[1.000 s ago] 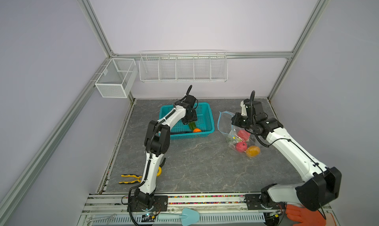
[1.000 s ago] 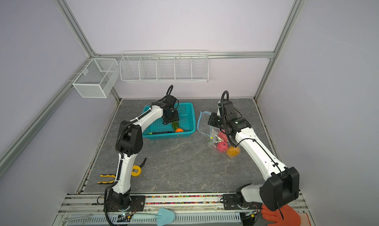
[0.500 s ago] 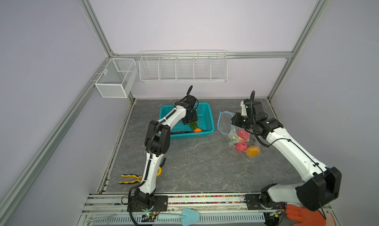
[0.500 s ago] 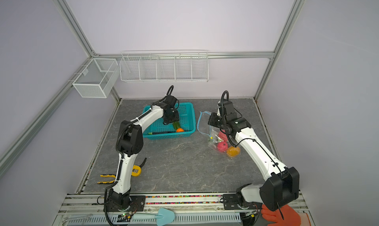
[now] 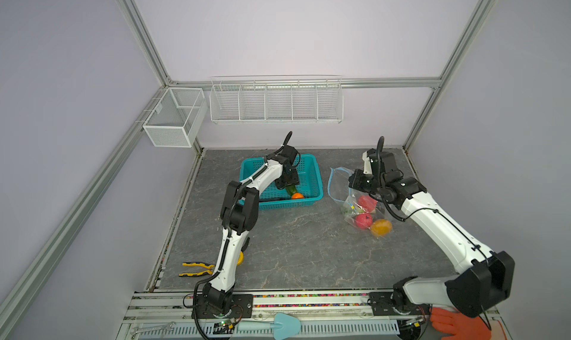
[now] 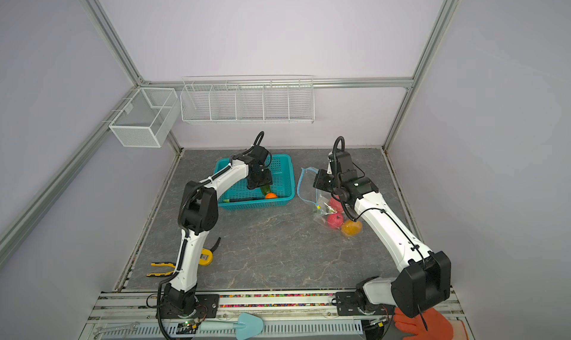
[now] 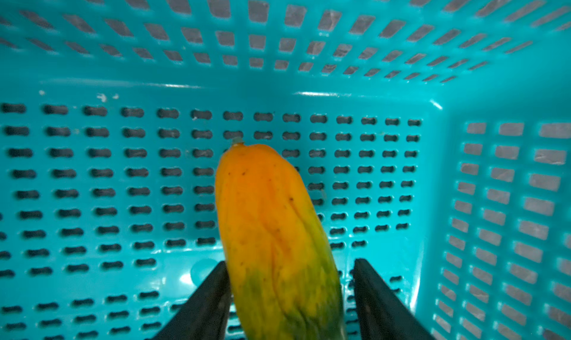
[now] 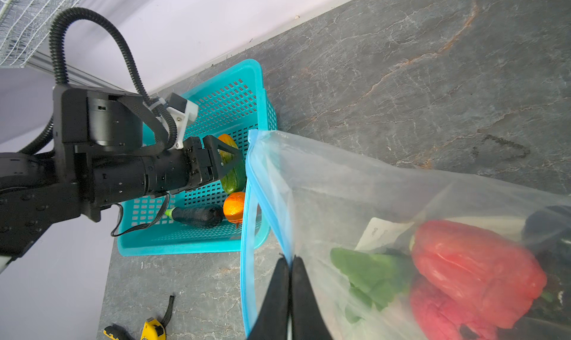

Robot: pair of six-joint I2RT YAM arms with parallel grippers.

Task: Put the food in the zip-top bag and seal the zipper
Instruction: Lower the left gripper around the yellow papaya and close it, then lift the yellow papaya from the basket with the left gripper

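My left gripper [image 7: 290, 262] reaches down into the teal basket [image 5: 312, 174], open around an orange-and-green papaya [image 7: 272, 224]. One finger touches it and a gap shows beside the other. An orange [image 8: 234, 207] and a dark eggplant [image 8: 194, 215] also lie in the basket. My right gripper [image 8: 289, 259] is shut on the mouth edge of the zip-top bag [image 8: 340, 193], holding the light-blue zipper [image 8: 247, 245] open towards the basket. In the bag lie a red pepper [image 8: 472, 261], green leaves [image 8: 370, 273], a red apple [image 5: 363, 220] and an orange fruit [image 5: 381, 227].
A yellow tape measure [image 6: 205, 256] and yellow-handled pliers [image 5: 194, 269] lie near the left arm's base. White wire racks [image 5: 275, 103] hang on the back wall. An orange glove [image 5: 457, 323] rests at the front right edge.
The left gripper's jaws have widened a little around the papaya. The left arm has shifted slightly to the right; the right arm and the bag hold their places.
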